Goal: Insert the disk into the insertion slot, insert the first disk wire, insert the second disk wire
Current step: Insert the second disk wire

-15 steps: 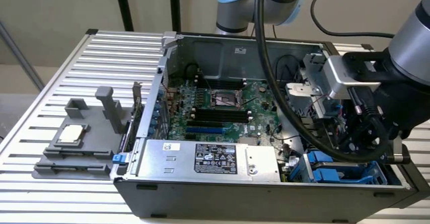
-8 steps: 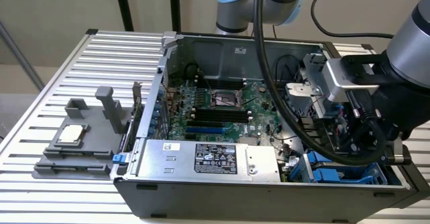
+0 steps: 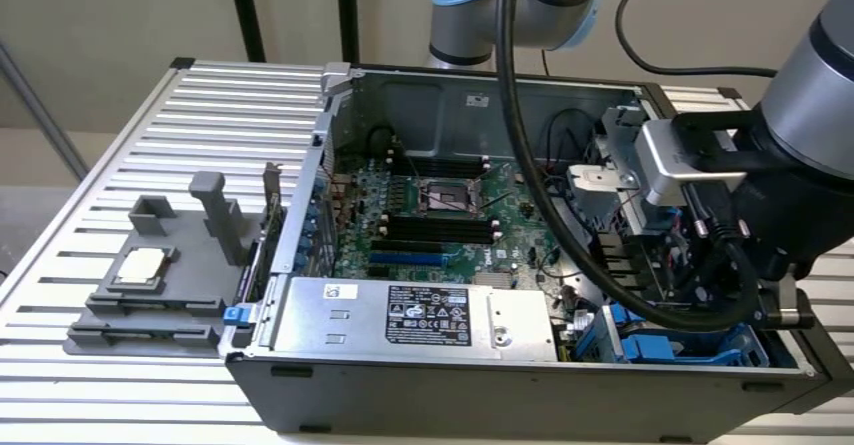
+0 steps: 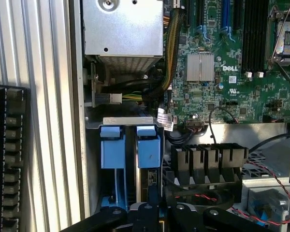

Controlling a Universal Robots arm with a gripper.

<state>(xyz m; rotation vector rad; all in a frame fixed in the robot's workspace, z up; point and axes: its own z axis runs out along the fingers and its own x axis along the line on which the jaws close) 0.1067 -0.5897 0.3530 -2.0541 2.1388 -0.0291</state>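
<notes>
Fingers [image 4: 146,212] low over drive cage [image 4: 108,193], seemingly clamped on edge of disk [image 4: 148,166] standing in cage's slot, blue frame tabs up; grip partly hidden; power supply [image 3: 407,315] nearby

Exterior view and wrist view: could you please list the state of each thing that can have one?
computer case: open, side panel off.
disk: standing on edge in the insertion slot, gripped.
gripper: jaws shut on the disk.
memory slots: empty.
grey stand: holding a chip.
</notes>
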